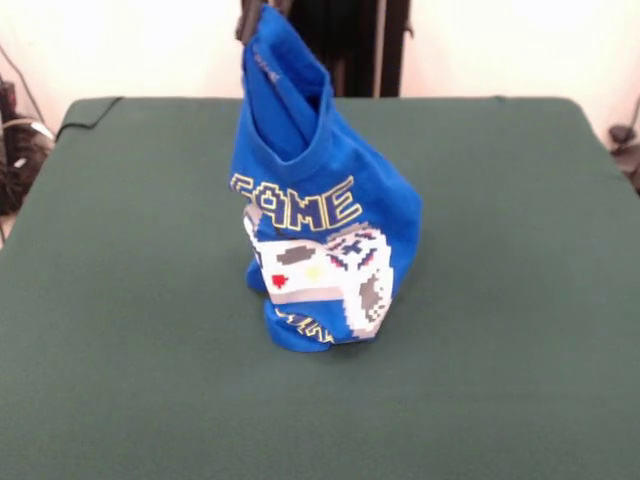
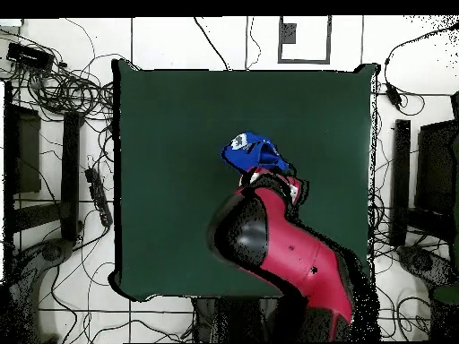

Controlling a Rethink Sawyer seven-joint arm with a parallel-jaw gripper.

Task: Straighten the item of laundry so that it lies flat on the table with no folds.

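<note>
The item of laundry [image 1: 320,170], a bright blue T-shirt with yellow-outlined lettering and a white-grey game-pad emblem, hangs bunched and upright over the middle of the table [image 1: 520,260]. Its top edge is pinched in my gripper [image 1: 256,14] at the upper edge of the front view, and its lower end rests crumpled on the green cloth. In the overhead view the shirt [image 2: 254,154] shows as a small blue heap just beyond the red arm [image 2: 291,255], which covers the gripper there.
The green table [image 2: 170,161] stretches wide on all sides of the shirt. Cables [image 2: 63,90] and dark equipment lie on the floor around it. A black stand [image 1: 350,45] rises behind the far edge.
</note>
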